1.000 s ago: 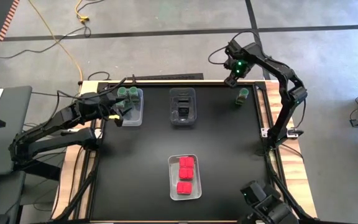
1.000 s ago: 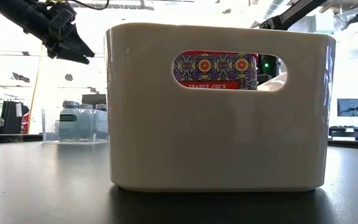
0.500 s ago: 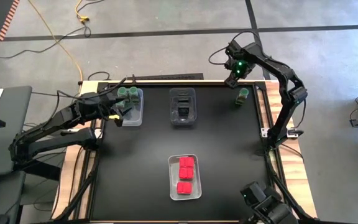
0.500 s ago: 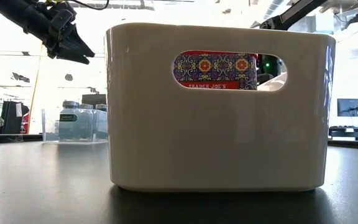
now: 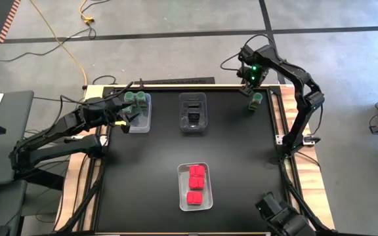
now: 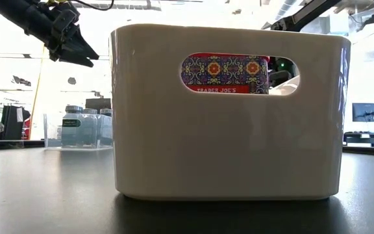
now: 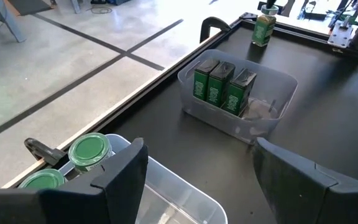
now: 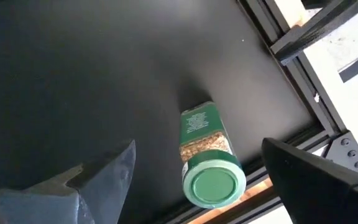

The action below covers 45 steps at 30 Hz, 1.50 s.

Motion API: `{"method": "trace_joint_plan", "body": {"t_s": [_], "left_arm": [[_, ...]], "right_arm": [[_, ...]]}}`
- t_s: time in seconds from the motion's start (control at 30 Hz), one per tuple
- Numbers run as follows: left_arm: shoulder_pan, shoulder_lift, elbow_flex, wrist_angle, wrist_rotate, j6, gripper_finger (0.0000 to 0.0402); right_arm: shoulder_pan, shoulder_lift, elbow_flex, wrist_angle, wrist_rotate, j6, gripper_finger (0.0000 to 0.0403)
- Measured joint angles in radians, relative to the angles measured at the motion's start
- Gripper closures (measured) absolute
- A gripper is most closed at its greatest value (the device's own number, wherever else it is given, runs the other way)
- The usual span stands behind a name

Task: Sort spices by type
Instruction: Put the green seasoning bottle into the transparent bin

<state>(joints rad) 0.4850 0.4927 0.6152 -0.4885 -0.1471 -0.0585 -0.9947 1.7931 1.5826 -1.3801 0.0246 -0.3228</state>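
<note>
Fingers of my right arm (image 8: 194,180) are spread wide above the loose jar (image 5: 257,100) at the desk's upper right; I should lower straight and grip below its lid. Left fingers (image 7: 197,171) hang half-spread, grasping nothing.

The middle of the black table (image 5: 149,164) lies bare, so a gripper can cross freely between the far row and the near bin. Along the far edge stand a clear bin of green-lidded jars (image 5: 136,99) on the left and a clear bin of dark boxes (image 5: 193,113) in the centre, with an open lane between them. A lone jar (image 5: 256,100) stands upright near the far right corner, close beside the table's raised frame rail (image 5: 275,111), which hems it in on that side. The bin of red packets (image 5: 195,186) blocks the near centre. The right gripper (image 5: 247,77), fingers spread, hangs above the lone jar; the left gripper (image 5: 125,113), fingers apart, sits over the jar bin.
</note>
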Motion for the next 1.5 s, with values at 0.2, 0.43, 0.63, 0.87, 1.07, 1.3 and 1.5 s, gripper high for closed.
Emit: {"method": "trace_joint_plan", "body": {"t_s": [0.2,0.43,0.63,0.87,1.07,1.3,1.5], "left_arm": [[0.0,0.0,0.0,0.0,0.0,0.001,0.0127],[0.0,0.0,0.0,-0.019,0.0,-0.006,0.0127],[0.0,0.0,0.0,-0.018,0.0,0.031,0.0127],[0.0,0.0,0.0,-0.018,0.0,0.014,0.0127],[0.0,0.0,0.0,-0.018,0.0,0.002,0.0127],[0.0,0.0,0.0,-0.018,0.0,0.001,0.0127],[0.0,0.0,0.0,-0.019,0.0,0.009,0.0127]], "right_arm": [[-0.008,-0.032,-0.025,0.007,0.0,0.004,0.0024],[-0.023,-0.25,-0.248,0.156,0.003,-0.026,0.0024],[-0.026,-0.311,-0.278,0.213,0.004,-0.123,0.0024],[-0.029,-0.242,-0.278,0.164,0.005,-0.173,0.0024],[-0.037,-0.181,-0.279,0.177,0.005,-0.184,0.0024],[-0.041,-0.117,-0.279,0.165,0.076,-0.202,0.0024],[-0.042,-0.089,-0.279,0.147,0.112,-0.202,0.0024]]}}
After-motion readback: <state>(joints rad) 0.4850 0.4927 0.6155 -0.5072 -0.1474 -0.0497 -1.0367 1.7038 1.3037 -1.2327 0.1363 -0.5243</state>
